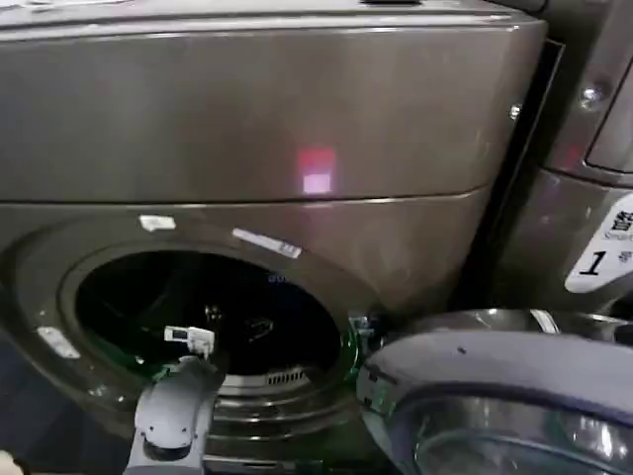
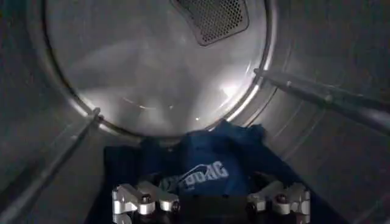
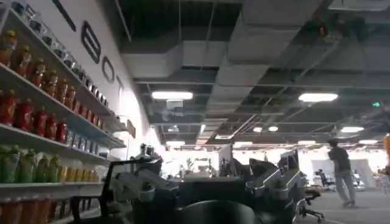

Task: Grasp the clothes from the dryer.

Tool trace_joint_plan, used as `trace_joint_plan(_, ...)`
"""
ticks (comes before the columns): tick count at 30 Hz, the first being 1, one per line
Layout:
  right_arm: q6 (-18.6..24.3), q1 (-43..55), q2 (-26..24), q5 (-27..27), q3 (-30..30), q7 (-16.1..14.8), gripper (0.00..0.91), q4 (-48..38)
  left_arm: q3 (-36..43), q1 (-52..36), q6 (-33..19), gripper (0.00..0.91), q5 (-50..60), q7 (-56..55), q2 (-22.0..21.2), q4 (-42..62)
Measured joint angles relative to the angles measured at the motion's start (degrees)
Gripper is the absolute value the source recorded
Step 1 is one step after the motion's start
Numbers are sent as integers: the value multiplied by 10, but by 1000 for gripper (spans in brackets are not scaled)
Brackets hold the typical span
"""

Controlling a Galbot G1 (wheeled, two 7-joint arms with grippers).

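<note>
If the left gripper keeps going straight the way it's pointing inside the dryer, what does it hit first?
Most likely the clothes: the navy garment lies bunched right ahead of the open left gripper on the floor of the dryer drum. Depth is hard to judge, but nothing else sits between them.

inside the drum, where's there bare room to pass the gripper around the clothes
Bare drum wall lies on both sides of the clothes, out to the lifter ribs, and the back wall up to the perforated vent is free. It is crowded low at the middle, where the left gripper, open, sits right at the clothes.
</note>
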Motion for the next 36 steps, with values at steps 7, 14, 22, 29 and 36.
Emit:
trace_joint_plan(7,5,-1,1,0,-3,-1,907,-1,0,-81,0,907,-7,-14,-9,91)
trace_joint_plan(14,10,0,0,-1,-4,-4,907,0,2,-167,0,907,-6,-25,-16,211)
trace_joint_plan(22,17,-3,1,-2,-4,-6,907,-3,4,-255,-13,907,14,-31,-28,339)
trace_joint_plan(29,21,-8,-2,-2,-1,-6,907,-5,5,-325,-64,907,71,3,-27,441)
trace_joint_plan(36,23,-9,-4,-4,-6,-8,907,-8,7,-378,-153,907,260,175,-19,488)
